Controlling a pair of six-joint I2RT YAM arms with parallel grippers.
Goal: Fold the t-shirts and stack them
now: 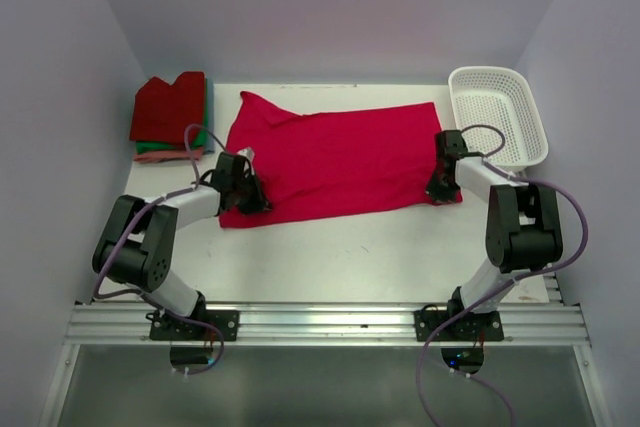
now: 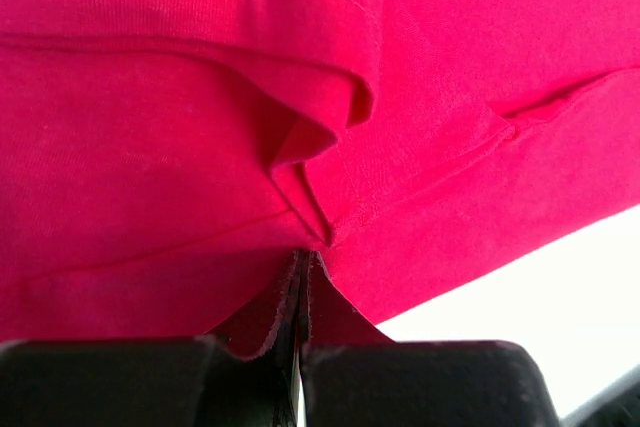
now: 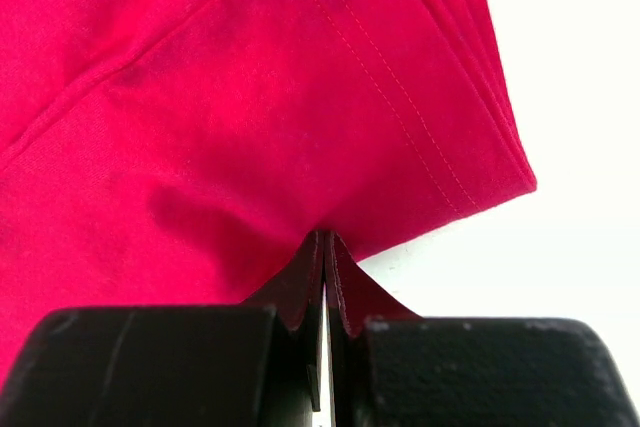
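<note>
**Both ends pinched**

The left gripper (image 1: pixel 250 194) is clamped on the lower left corner of the bright crimson-pink short-sleeved cloth t-shirt (image 1: pixel 335 162). In the left wrist view its black fingers (image 2: pixel 420 382) meet on a thin fold of the cloth, which puckers into creases just above them. The right gripper (image 1: pixel 441 187) is clenched the same way on the shirt's right edge (in the right wrist view, just beside a stitched hem corner).

Between the two, the shirt lies spread across the middle of the top view on the white table (image 1: pixel 380 247), its long side running left to right. At the upper left sits a stack of folded t-shirts (image 1: pixel 170 112), dark red on top with green and salmon edges showing beneath, apart from the spread shirt. A white plastic lattice basket (image 1: pixel 500 112) stands at the upper right.
</note>
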